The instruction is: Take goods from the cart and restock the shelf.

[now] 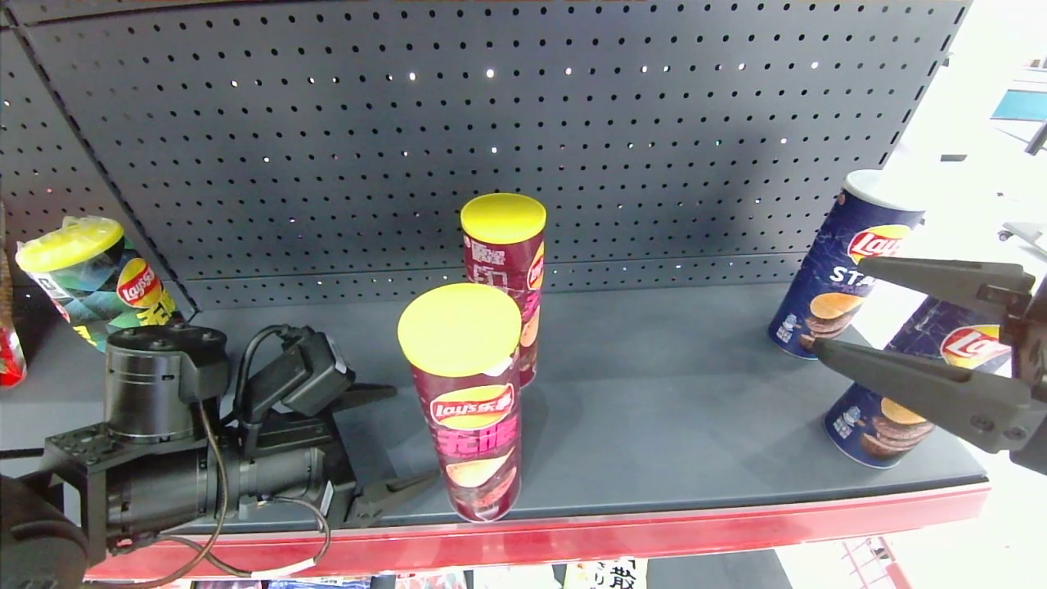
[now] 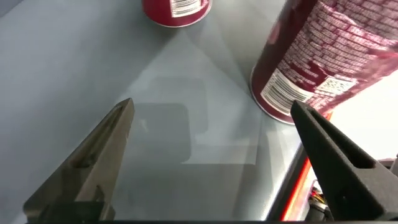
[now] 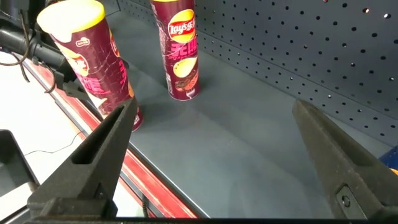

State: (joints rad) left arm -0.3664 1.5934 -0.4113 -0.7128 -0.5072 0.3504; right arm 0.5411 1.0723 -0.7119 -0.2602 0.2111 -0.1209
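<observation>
Two maroon chip cans with yellow lids stand upright on the grey shelf [image 1: 654, 425]. The front can [image 1: 466, 401] [image 2: 311, 56] [image 3: 87, 56] is near the red front edge; the back can [image 1: 505, 262] [image 2: 177, 9] [image 3: 180, 50] stands behind it. My left gripper [image 1: 413, 433] [image 2: 212, 106] lies low on the shelf just left of the front can, open, with bare shelf between its fingers. My right gripper [image 1: 838, 307] [image 3: 214, 107] hovers at the shelf's right end, open and holding nothing, pointing toward the maroon cans. Two blue chip cans [image 1: 847, 262] [image 1: 904, 384] stand upright by it.
A perforated grey back panel [image 1: 491, 123] closes the shelf behind. A teal can with a yellow lid [image 1: 94, 278] stands in the neighbouring bay at the left. The red front lip [image 1: 654, 528] marks the shelf's edge. Bare shelf lies between the maroon and blue cans.
</observation>
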